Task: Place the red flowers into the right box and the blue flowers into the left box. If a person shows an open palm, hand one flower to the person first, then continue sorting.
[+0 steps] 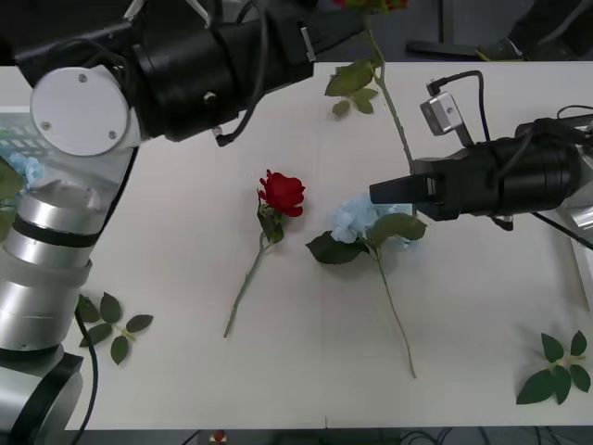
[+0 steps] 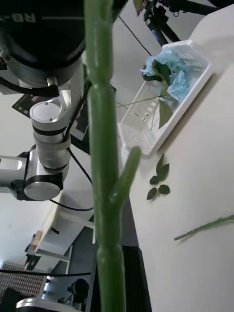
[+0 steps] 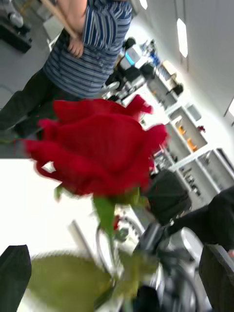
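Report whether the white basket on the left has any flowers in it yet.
Not empty. The right wrist view shows the white basket already holding light blue flowers with their stems and leaves lying inside it.

White table (image 1: pixel 185 371), red rose (image 1: pixel 281 194), pale blue flower (image 1: pixel 357 218), two loose leaf sprigs (image 1: pixel 111 324), white box (image 2: pixel 168 97)

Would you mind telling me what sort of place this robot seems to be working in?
Most likely a robotics lab or workshop. Behind the white worktable stand open white wall shelves holding small equipment, other machinery sits on the floor beyond, and a person in a striped shirt stands watching nearby.
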Robot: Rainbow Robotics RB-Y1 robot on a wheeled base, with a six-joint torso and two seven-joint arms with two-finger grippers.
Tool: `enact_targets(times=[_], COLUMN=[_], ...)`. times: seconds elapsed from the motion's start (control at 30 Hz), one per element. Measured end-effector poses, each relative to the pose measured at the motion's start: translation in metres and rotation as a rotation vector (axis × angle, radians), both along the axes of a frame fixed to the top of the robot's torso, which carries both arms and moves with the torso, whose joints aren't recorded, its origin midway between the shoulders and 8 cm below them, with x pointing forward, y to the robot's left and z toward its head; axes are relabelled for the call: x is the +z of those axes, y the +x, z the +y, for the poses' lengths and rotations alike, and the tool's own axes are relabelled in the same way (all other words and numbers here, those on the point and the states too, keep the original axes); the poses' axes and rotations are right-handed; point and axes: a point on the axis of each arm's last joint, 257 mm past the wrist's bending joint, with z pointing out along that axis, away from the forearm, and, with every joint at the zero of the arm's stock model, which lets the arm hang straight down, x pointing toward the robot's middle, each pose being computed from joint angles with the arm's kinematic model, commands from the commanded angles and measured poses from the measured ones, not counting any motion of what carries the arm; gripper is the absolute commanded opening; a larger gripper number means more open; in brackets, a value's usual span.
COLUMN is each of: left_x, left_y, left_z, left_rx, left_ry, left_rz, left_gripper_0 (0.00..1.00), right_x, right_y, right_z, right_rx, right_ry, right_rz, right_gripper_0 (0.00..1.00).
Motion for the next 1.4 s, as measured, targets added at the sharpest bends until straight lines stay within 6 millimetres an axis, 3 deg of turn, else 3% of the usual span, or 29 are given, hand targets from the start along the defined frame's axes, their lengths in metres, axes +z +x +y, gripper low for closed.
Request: enact_targets(times=[0.17, 0.3, 0.53, 0.67, 0.87, 1.1, 1.27, 1.4], left_x=[-0.023, -0.056, -0.125, -0.161, -0.203, -0.258, -0.288, -0.31], left_y=[0.003, -0.002, 0.003, 0.01, 0.023, 0.014, 0.011, 0.001], left_z=[0.031, 0.056, 0.117, 0.15, 0.187, 0.176, 0.159, 0.142], left_rx=[0.007, -0.007, 0.063, 0.137, 0.279, 0.336, 0.436, 0.46], left_ry=[0.114, 0.236, 0.543, 0.72, 0.954, 1.096, 1.115, 1.217], left_rz=[0.026, 0.084, 0.177, 0.226, 0.237, 0.231, 0.209, 0.127], left_gripper_0=[1.0, 1.0, 1.0, 1.0, 1.0, 1.0, 1.0, 1.0], right_x=[0.011, 0.021, 0.035, 0.028, 0.004, -0.027, -0.053, -0.071], right_y=[0.017, 0.036, 0.058, 0.051, 0.031, 0.008, -0.004, -0.018], right_z=[-0.037, -0.088, -0.208, -0.278, -0.379, -0.478, -0.522, -0.544], right_rx=[-0.073, -0.165, -0.383, -0.495, -0.681, -0.876, -0.943, -0.936], right_ry=[-0.053, -0.161, -0.425, -0.573, -0.744, -0.96, -1.085, -1.191], right_rz=[-0.044, -0.103, -0.206, -0.198, -0.128, -0.109, -0.1, -0.076], right_gripper_0=[0.0, 0.0, 0.0, 0.0, 0.0, 0.0, 0.0, 0.0])
